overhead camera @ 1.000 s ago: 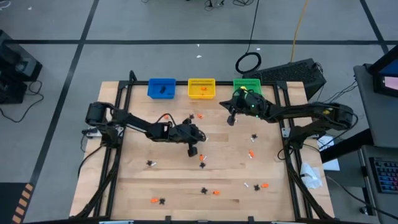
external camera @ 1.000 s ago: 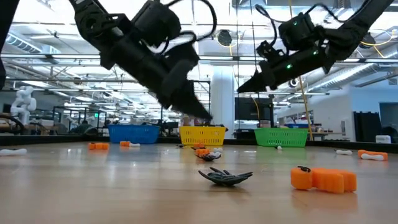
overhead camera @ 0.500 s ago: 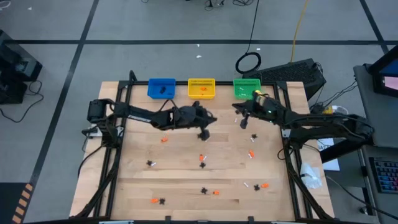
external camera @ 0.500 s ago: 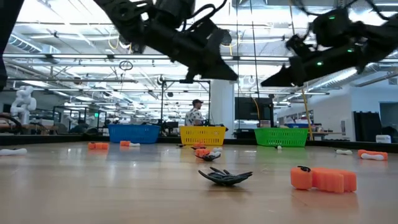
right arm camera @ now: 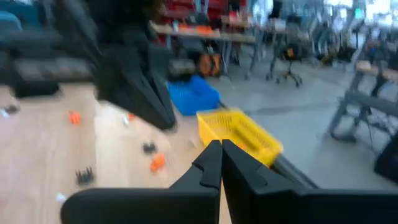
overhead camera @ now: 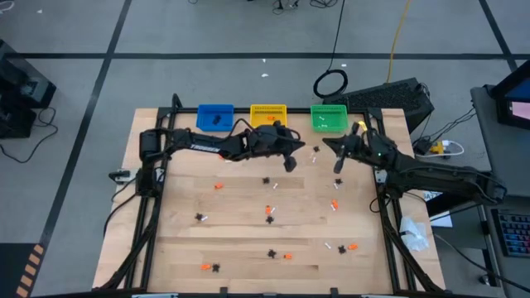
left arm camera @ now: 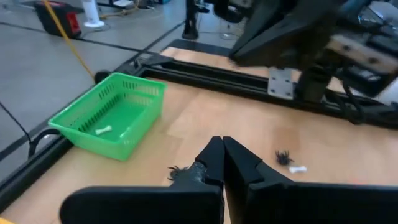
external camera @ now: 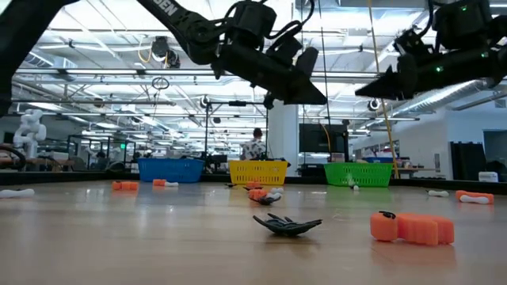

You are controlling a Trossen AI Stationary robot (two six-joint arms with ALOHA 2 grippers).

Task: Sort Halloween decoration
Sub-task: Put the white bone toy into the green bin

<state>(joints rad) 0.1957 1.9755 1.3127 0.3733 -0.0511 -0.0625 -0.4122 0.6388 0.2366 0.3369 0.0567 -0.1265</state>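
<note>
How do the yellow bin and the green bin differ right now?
The yellow bin sits in the middle of the row; the green bin sits at the right end. The yellow bin holds orange pieces; the green bin holds a white bone-shaped trinket. Both are small mesh-walled bins.

The left gripper [overhead camera: 291, 163] is held above the table on an outstretched arm, its fingers [left arm camera: 214, 158] pressed together. The right gripper [overhead camera: 338, 165] is raised likewise, fingers [right arm camera: 213, 163] shut, its tip directed toward the left one, a gap between them.
</note>
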